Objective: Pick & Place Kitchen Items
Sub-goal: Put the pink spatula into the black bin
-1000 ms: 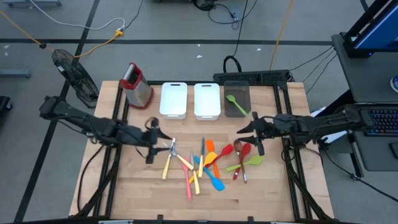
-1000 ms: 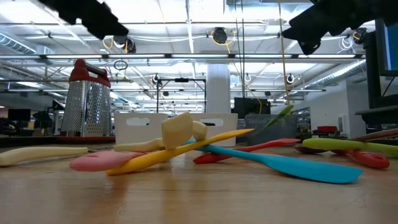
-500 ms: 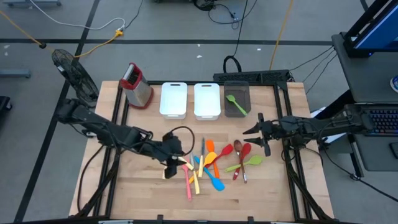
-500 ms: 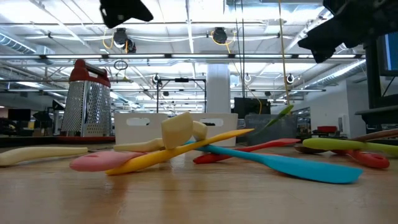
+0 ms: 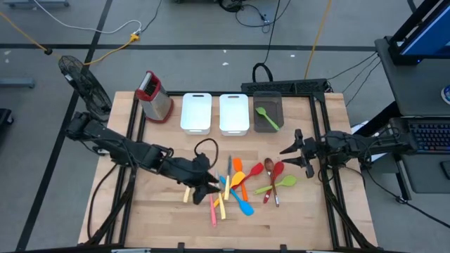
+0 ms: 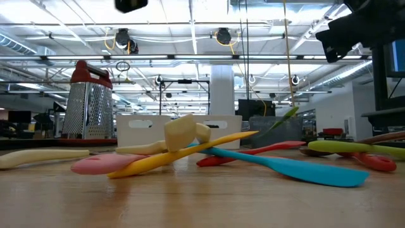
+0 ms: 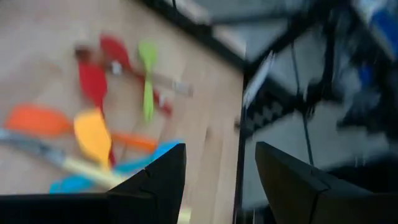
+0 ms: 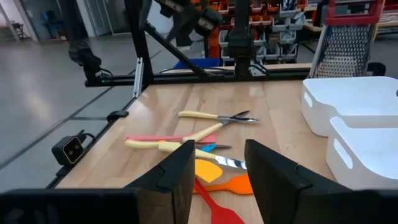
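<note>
I see a red-topped metal grater (image 5: 155,96), two white bins (image 5: 196,112), a dark bin (image 5: 268,104) holding a green spoon (image 5: 266,117), orange (image 5: 238,176), blue (image 5: 243,205) and yellow-handled (image 5: 188,190) utensils on pale wood (image 5: 302,211).

Both arms are dark, nearly black, built of slim tubular links joined by chunkier rounded joint housings. A thin black cable loops loosely above the left arm's (image 5: 119,149) wrist, and the right arm (image 5: 358,144) carries similar dark cabling along its links. Each wrist ends in two matte black fingers (image 8: 177,171) with flat, angular, wedge-shaped faces and plain unmarked surfaces.
</note>
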You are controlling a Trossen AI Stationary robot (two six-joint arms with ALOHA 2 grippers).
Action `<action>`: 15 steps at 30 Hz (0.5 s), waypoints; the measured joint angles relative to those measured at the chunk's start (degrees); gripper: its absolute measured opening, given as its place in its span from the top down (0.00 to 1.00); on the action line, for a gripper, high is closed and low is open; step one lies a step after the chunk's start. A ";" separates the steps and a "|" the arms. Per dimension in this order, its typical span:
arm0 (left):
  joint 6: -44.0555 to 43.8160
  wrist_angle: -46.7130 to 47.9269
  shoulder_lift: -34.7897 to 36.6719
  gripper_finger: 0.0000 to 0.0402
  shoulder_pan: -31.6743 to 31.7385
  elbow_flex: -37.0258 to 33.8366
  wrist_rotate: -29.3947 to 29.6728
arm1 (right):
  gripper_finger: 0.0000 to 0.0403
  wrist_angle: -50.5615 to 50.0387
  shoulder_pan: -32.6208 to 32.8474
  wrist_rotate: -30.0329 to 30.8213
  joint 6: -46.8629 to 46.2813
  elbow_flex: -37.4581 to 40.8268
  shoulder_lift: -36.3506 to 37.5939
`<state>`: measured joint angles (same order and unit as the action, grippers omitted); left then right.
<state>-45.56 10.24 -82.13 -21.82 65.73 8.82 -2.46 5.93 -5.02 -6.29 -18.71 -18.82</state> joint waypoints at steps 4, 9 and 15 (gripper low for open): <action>-7.67 -4.35 0.00 0.50 0.83 0.00 4.48 | 0.67 0.01 0.00 0.00 -0.06 0.42 0.91; -16.34 -2.71 -0.40 0.50 -0.39 0.00 5.97 | 0.67 0.42 0.00 0.00 -0.06 0.43 0.99; -31.58 -0.70 -4.22 0.50 -1.97 0.16 6.49 | 0.67 0.27 0.00 0.22 -0.04 0.43 0.99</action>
<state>-77.14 9.54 -86.35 -23.79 65.89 15.32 -2.19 5.93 -4.80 -6.33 -18.28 -17.82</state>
